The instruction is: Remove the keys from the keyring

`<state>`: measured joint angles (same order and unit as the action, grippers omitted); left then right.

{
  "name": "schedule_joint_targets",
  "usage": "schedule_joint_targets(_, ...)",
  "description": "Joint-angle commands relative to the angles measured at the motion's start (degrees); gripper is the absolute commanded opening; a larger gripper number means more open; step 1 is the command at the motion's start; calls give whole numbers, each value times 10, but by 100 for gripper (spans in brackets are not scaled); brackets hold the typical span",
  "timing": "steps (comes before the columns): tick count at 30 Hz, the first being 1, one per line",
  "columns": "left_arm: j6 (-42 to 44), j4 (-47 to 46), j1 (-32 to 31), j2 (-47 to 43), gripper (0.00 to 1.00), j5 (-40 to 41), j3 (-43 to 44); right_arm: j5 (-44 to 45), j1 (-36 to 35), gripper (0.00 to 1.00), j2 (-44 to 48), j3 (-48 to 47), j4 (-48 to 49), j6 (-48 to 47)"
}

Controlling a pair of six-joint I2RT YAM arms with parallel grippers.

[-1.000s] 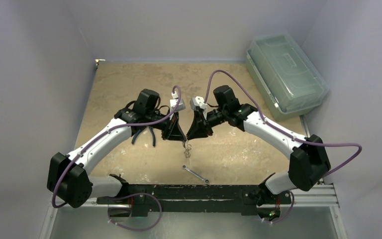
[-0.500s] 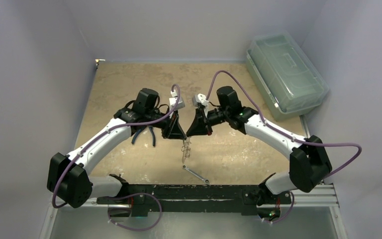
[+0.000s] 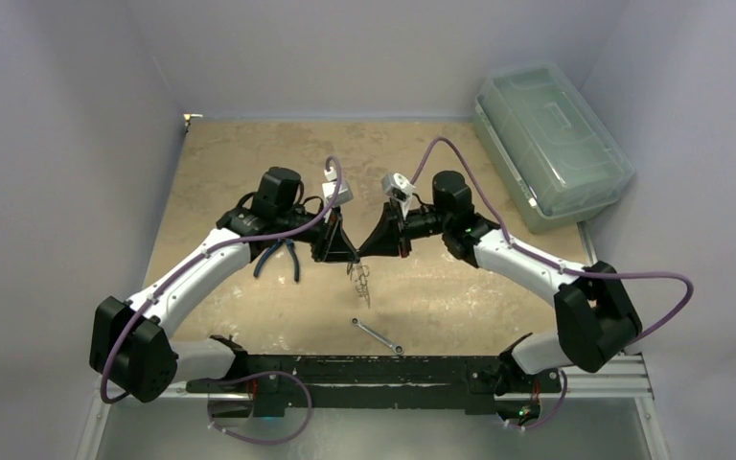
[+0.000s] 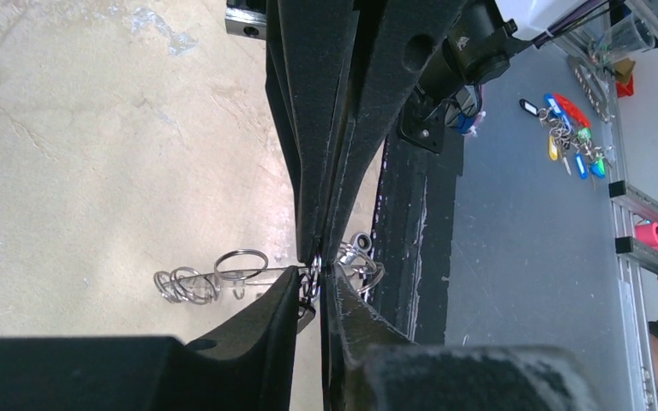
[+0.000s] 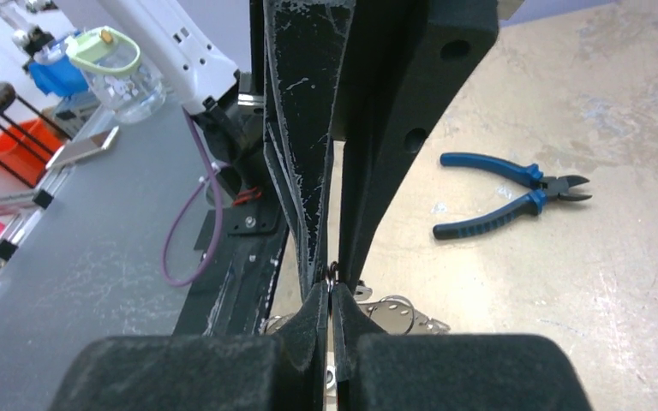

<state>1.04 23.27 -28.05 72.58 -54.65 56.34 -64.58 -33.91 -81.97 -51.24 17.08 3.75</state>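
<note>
top: your left gripper [image 3: 349, 256] and right gripper [image 3: 365, 255] meet tip to tip, keys [image 3: 359, 284] dangling just below | left wrist: jaws narrow, pinched on keyring [image 4: 242, 251] wire | right wrist: same narrow pinch on it, pliers [image 5: 488, 165] well behind | risk: if you pull apart unevenly, thin wire slips out and the cluster drops.

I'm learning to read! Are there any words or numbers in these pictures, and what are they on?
No text can be read in any view.
Pale patch, perhaps a label, on the lid of the plastic box: too blurred to read.
Coloured key tags: too small to read.
Blue-handled pliers: no marking shows.
</note>
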Motion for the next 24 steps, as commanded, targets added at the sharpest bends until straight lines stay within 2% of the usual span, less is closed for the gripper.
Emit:
schedule_joint_targets(1,-19,-29,6,-13,8,-3,-5,-33,4,0,26,38,202,137)
schedule_joint_targets(3,-24,-29,7,-13,0,-4,-2,-30,4,0,23,73,324,226)
schedule_joint_targets(4,-24,-28,9,-13,0,-4,0,-30,5,0,22,82,355,245)
schedule_joint_targets(6,-24,-24,11,-12,0,-5,4,-31,5,0,24,81,326,224)
schedule_joint_targets(9,-15,-12,11,-9,0,-6,11,-43,4,1,29,55,204,132)
schedule_joint_targets(10,-13,-6,11,-7,0,-7,14,-38,4,7,31,34,124,79)
schedule_joint_targets(12,-13,-2,9,-6,0,-14,16,-10,4,17,28,-27,-102,-109)
schedule_joint_targets(13,-13,2,7,-5,0,-17,16,-4,0,20,25,-48,-189,-174)
schedule_joint_targets(17,24,19,-7,-3,0,-20,18,1,-1,29,20,-87,-286,-242)
schedule_joint_targets(24,37,28,-13,-2,0,-25,23,-16,-3,31,-2,-125,-351,-273)
